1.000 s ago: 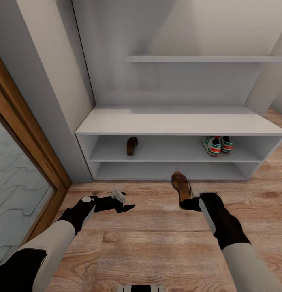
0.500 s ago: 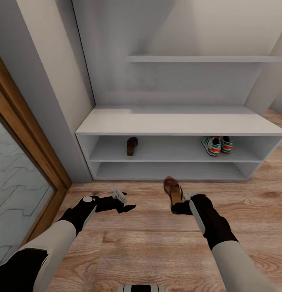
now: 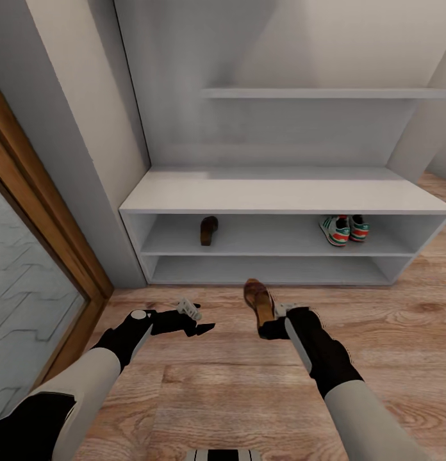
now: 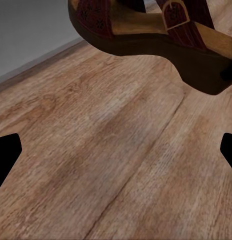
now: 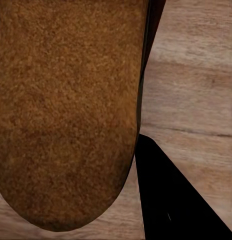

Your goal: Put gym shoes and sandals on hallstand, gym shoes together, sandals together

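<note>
Brown held sandal [image 3: 258, 305] clamped in right gripper [image 3: 272, 325] by heel, clear of corridor floor [image 3: 236, 397]; long axis toe-first toward 12 o'clock. Mate, shelved sandal [image 3: 209, 230], sits in hallstand [image 3: 287, 192] upper slot at 11 o'clock from held one; gym shoes [image 3: 343, 229] at 1 o'clock. Left gripper [image 3: 200, 328] empty, fingers apparently apart. Right arm nearer.

The corridor floor [image 3: 204, 390] is matt, wood-grained plank. The hallstand [image 3: 280, 192] looks smooth, matt and painted. The held sandal [image 5: 66, 110] shows a rough, suede-like tan footbed.
</note>
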`<state>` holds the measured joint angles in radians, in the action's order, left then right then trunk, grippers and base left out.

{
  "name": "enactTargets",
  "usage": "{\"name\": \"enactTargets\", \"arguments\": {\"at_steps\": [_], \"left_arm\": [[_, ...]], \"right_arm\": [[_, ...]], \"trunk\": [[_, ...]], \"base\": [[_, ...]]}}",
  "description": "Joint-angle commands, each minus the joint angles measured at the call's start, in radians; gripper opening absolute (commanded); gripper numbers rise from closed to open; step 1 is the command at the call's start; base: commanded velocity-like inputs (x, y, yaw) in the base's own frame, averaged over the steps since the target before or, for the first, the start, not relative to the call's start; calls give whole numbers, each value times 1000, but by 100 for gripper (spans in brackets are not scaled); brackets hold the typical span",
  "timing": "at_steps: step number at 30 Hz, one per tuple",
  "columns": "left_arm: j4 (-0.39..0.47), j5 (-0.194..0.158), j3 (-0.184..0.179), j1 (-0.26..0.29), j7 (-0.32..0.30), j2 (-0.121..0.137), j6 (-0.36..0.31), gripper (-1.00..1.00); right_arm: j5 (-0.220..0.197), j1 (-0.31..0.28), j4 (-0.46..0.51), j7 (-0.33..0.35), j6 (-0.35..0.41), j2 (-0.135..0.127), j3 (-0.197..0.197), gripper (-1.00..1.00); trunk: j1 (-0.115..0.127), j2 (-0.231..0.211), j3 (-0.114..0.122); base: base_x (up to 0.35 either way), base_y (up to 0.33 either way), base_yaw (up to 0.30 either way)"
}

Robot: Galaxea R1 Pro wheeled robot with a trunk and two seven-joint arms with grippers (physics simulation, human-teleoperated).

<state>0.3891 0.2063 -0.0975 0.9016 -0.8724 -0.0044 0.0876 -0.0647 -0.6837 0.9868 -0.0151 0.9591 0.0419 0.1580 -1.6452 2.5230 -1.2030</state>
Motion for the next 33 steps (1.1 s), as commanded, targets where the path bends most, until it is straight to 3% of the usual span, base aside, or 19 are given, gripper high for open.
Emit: {"name": "enactTargets", "arguments": {"at_steps": [1,15,21,31,33], "left_arm": [[1,10,1,0,0,0,9,100],[1,10,1,0,0,-9,9,100],[1,10,1,0,0,-10,9,100],[0,10,1,0,0,-18,9,100],[-8,10,1,0,0,-26,9,100]], "right_arm": [[-8,0,1,-5,4,0,3,-100],[-6,0,38,-12,-8,0,10,-100],[-1,0,44,-14,-105,0,8,-100],[4,0,46,-17,-144,-1,4,-100],[7,0,45,-33,-229,0,1,-100]], "trunk": [[0,0,-1],[0,0,-5],[0,0,-5],[0,0,-5],[0,0,-5]], "base": [[0,0,49],[0,-18,147],[0,-4,5],[0,0,0],[0,0,0]]}}
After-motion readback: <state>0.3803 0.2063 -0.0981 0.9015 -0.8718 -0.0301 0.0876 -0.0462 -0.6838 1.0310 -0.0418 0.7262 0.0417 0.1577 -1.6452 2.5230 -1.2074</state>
